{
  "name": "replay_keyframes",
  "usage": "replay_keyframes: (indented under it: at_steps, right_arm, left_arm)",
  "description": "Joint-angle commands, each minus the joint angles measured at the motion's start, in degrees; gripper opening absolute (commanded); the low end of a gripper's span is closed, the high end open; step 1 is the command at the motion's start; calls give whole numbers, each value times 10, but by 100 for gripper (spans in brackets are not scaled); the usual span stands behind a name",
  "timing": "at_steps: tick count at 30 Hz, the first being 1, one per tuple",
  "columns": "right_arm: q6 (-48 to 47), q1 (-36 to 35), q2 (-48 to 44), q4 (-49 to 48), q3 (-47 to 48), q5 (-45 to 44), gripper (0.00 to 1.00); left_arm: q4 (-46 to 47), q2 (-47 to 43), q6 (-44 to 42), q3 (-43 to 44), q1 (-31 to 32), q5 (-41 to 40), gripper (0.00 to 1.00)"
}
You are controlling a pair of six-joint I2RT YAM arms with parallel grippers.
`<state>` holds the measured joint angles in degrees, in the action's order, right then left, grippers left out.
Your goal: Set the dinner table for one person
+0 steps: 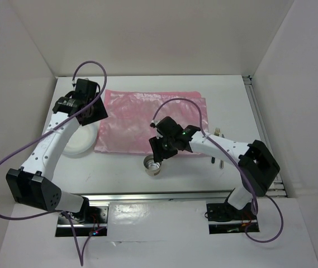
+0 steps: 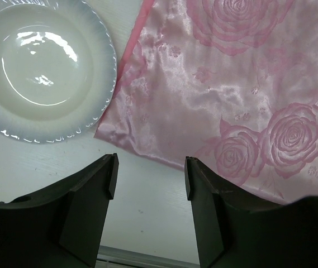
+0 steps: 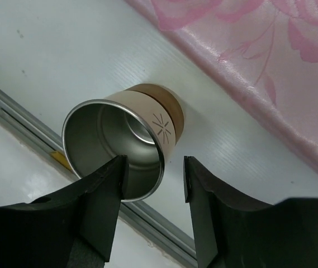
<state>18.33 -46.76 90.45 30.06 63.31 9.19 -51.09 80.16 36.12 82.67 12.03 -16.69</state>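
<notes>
Steel cup (image 3: 150, 120) stands under the right gripper (image 3: 152, 167), rim wall between parted jaws. Left gripper (image 2: 150, 167) gapes empty, farther off.

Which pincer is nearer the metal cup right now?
Right. The right pincer hangs just above the cup, straddling its rim. The left pincer is far off to the left, near the plate and the edge of the cloth.

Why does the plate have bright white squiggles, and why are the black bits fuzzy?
Left wrist view: light glares off the glossy plate and shiny pink cloth. Both wrist views: the gripper fingers sit near the lens, probably out of focus. Right wrist view: the metal cup gleams inside.
</notes>
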Motion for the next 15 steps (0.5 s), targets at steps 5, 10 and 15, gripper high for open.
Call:
replay_keyframes:
  at_steps: [5, 10, 15]
  right_arm:
    - [21, -34, 31, -14, 3, -49, 33]
    - [21, -33, 4, 18, 49, -125, 0]
    - [-19, 82, 5, 18, 145, -126, 0]
  left_arm:
    - [6, -9, -9, -13, -3, -5, 68]
    - [20, -14, -15, -36, -3, 6, 68]
    - [45, -25, -10, -58, -3, 17, 68]
